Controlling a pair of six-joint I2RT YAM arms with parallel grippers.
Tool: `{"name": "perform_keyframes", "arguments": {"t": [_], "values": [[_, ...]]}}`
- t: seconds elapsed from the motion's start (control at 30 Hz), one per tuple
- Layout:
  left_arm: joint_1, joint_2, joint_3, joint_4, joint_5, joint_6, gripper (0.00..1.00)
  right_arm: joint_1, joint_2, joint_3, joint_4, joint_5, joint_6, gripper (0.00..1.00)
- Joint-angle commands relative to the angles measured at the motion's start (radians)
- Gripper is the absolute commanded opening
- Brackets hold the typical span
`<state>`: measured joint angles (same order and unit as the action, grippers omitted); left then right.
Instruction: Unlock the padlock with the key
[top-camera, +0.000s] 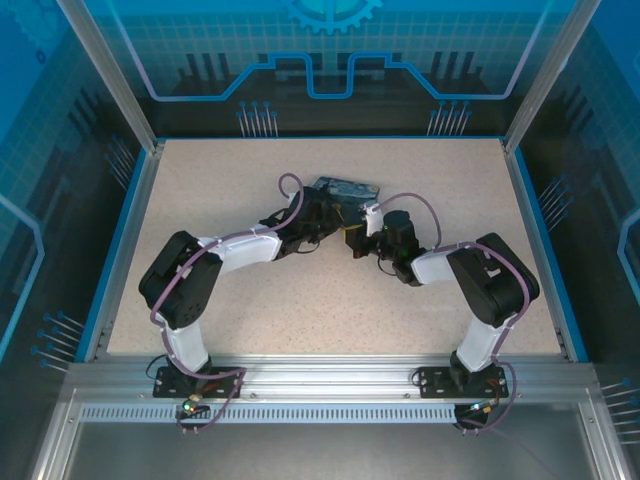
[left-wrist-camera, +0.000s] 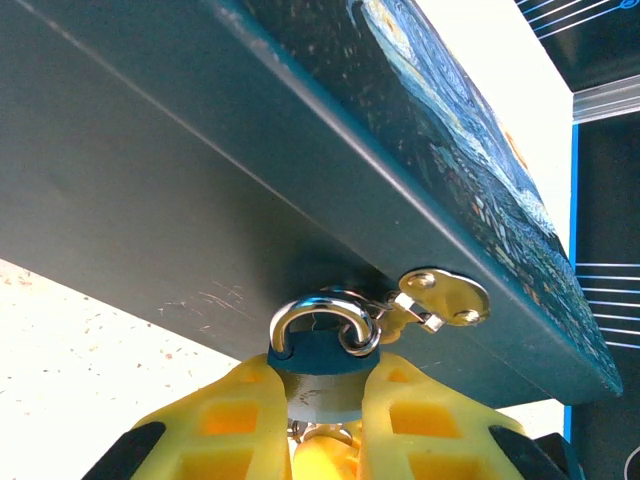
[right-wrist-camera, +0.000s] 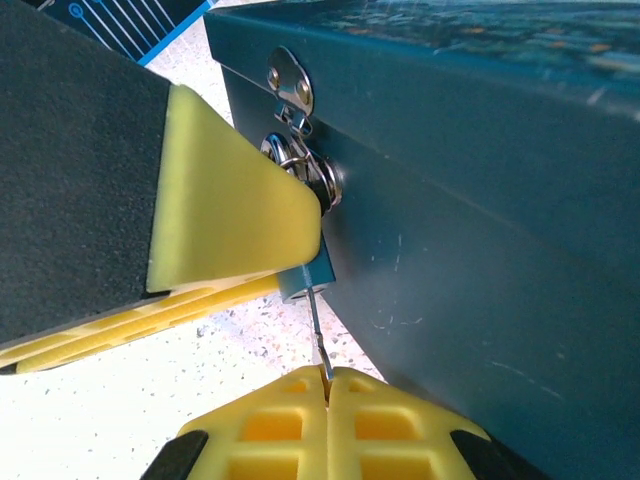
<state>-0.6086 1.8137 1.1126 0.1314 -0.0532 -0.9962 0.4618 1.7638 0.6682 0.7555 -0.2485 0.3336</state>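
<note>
Left gripper (left-wrist-camera: 321, 385) clamps the padlock (left-wrist-camera: 312, 350) body. Right gripper (right-wrist-camera: 328, 382) pinches the key (right-wrist-camera: 317, 328), tip at the keyway, 12 o'clock. Next: seat fully, then rotate.

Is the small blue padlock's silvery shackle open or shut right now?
Shut: both legs of the silvery shackle sit in the small blue padlock, threaded through the dark painted box's silvery hasp.

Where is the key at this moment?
Right wrist view: the key is pinched by the shut right gripper, low centre, its tip reaching up to the padlock underside, beside the box.
</note>
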Motion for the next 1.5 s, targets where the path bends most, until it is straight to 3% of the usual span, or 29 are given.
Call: {"name": "perform_keyframes", "arguments": {"t": [0.0, 0.6, 0.73, 1.13, 1.47], "values": [[-0.012, -0.007, 0.030, -0.004, 0.074, 0.008, 0.17, 0.011, -0.046, 0.033, 0.077, -0.039, -0.051, 0.00], [0.009, -0.007, 0.051, -0.043, 0.127, -0.052, 0.17, 0.043, -0.081, 0.029, 0.020, 0.023, -0.184, 0.00], [0.013, -0.015, 0.065, -0.081, 0.128, -0.052, 0.22, 0.043, -0.096, 0.023, 0.028, 0.031, -0.195, 0.00], [0.015, -0.011, 0.066, -0.079, 0.132, -0.067, 0.16, 0.059, -0.087, 0.034, 0.009, 0.045, -0.248, 0.00], [0.015, -0.001, 0.062, -0.073, 0.135, -0.078, 0.16, 0.117, -0.089, 0.057, -0.050, 0.138, -0.332, 0.00]]}}
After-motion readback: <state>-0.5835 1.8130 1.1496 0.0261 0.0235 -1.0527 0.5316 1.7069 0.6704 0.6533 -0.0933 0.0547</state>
